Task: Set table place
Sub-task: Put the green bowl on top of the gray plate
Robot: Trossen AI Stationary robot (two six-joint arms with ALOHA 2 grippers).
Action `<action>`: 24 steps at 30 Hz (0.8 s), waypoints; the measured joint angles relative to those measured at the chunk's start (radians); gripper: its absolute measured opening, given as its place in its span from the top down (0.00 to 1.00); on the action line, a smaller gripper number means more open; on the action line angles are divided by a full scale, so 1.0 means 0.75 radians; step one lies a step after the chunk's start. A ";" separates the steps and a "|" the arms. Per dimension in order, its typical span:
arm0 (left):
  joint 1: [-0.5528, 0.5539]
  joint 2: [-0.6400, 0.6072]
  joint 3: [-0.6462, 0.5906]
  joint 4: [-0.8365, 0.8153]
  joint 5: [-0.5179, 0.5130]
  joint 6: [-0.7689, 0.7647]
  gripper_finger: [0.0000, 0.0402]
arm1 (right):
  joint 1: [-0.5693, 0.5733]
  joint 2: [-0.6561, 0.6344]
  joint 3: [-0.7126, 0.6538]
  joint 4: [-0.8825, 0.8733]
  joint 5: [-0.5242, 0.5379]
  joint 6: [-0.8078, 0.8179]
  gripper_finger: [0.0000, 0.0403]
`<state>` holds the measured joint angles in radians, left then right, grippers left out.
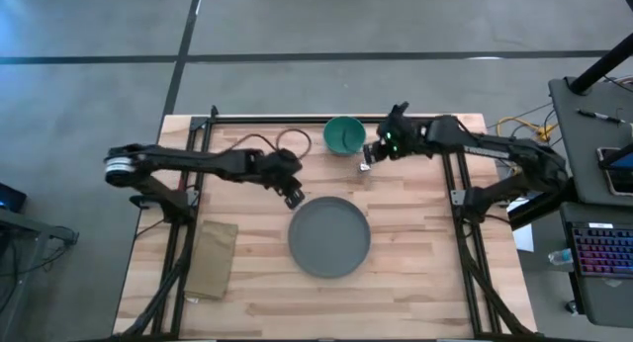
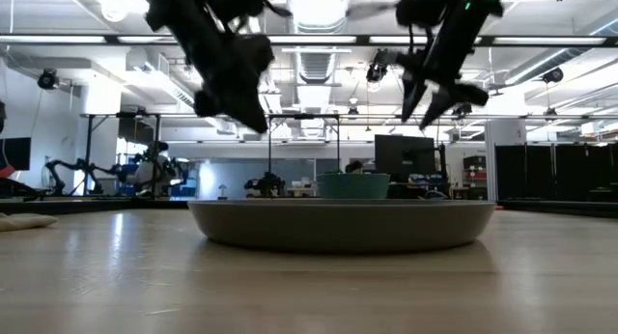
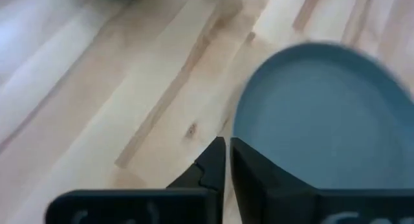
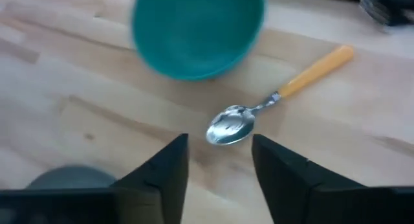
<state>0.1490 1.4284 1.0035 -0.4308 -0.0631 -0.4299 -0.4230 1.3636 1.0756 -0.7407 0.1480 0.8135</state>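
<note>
The round grey plate (image 1: 329, 236) lies flat at the middle of the wooden table (image 1: 415, 283). The teal bowl (image 1: 344, 135) stands near the far edge. The orange-handled spoon (image 4: 284, 94) lies on the table beside the bowl (image 4: 197, 30). My right gripper (image 4: 220, 159) is open and empty above the spoon's bowl end, in the high view (image 1: 366, 164) just right of the teal bowl. My left gripper (image 3: 228, 160) is shut and empty, hovering over the table (image 1: 294, 198) by the plate's far left rim (image 3: 323, 114). The fork is out of view.
A tan folded cloth (image 1: 213, 258) lies at the near left. A looped cable (image 1: 287, 139) arches off my left arm, left of the bowl. Bare wood shows to the right of the plate and along the near edge. A desk with a keyboard (image 1: 603, 258) stands beyond the table's right side.
</note>
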 joint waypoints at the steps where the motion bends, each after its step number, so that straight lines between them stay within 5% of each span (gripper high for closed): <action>1: 0.000 -0.036 0.000 -0.019 0.000 -0.015 0.96 | -0.044 0.027 0.000 0.000 -0.027 -0.005 0.55; 8: -0.019 -0.240 -0.015 -0.158 -0.023 -0.203 0.89 | -0.231 0.246 0.024 0.129 -0.145 -0.107 0.48; 24: -0.086 -0.428 -0.174 -0.234 -0.102 -0.430 0.89 | -0.330 0.605 0.305 0.125 -0.162 -0.242 0.49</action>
<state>0.0846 1.1076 0.8727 -0.6064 -0.1397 -0.7528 -0.6709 1.8172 1.3041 -0.6467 0.0267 0.6320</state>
